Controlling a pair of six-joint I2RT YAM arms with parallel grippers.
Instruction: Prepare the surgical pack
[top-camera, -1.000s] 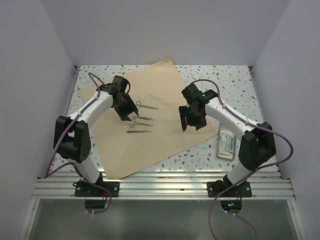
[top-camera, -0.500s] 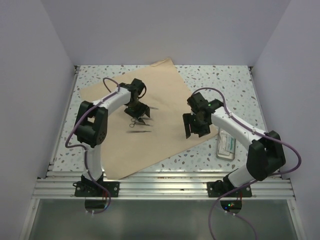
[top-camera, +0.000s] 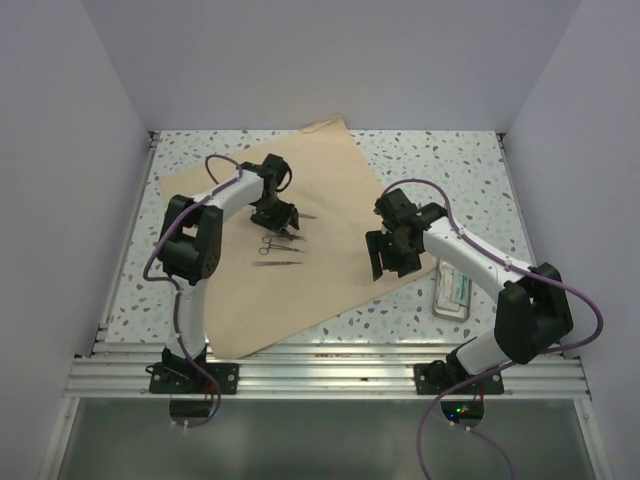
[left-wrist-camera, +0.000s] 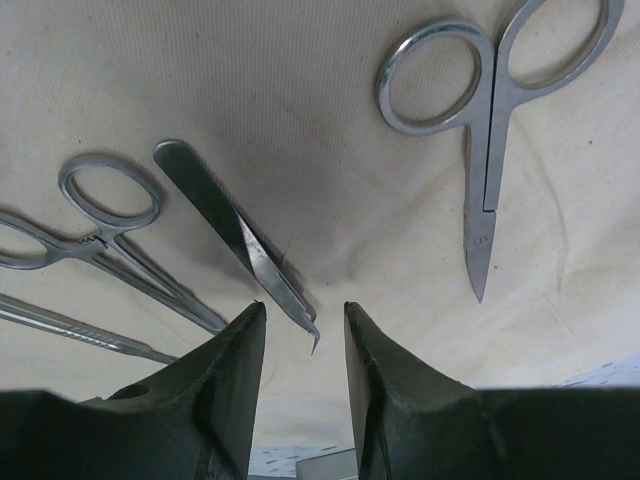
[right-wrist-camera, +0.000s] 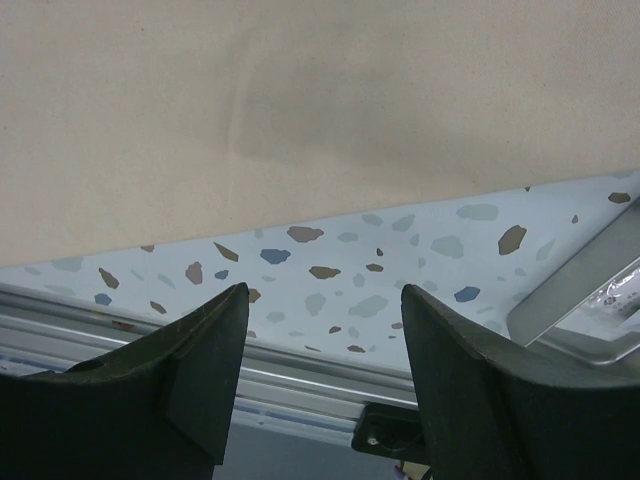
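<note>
Top external view: surgical pack (top-camera: 330, 180) spread flat as a wide tan sheet, turned like a diamond, covering the middle of the speckled table (top-camera: 450, 160). Left gripper (top-camera: 276, 216) low over the upper-middle part of the sheet, among the steel instruments (top-camera: 278, 263). Right gripper (top-camera: 384, 256) over the 3 o'clock edge of the sheet, with a small clear tray (top-camera: 455, 290) just beside it at 4 o'clock, off the paper.

Left wrist view: jaws parted only narrowly, holding nothing. Pointed end of the tweezers (left-wrist-camera: 205, 198) lying just in the gap between the two tips, resting on the paper, not pinched. Long axis of the tweezers from 10 o'clock down to 5 o'clock, so slanted against the closing line of the jaws. Scissors (left-wrist-camera: 478, 200) at 1 o'clock, blades pointing to 6. Ring-handled forceps (left-wrist-camera: 97, 240) at 9 o'clock, and a thin steel handle (left-wrist-camera: 70, 323) below them, kind not clear.

Right wrist view: jaws wide apart, empty. Edge of the sheet at 12 o'clock, bare table directly beyond the fingers (right-wrist-camera: 190, 370), corner of the tray at 4 o'clock.

Probably arranging the instruments on the sheet, with no fold made yet. For the tweezers, clearly the left arm nearer; perhaps a small turn of the wrist needed to take them squarely. For the tray, the right arm nearer.
</note>
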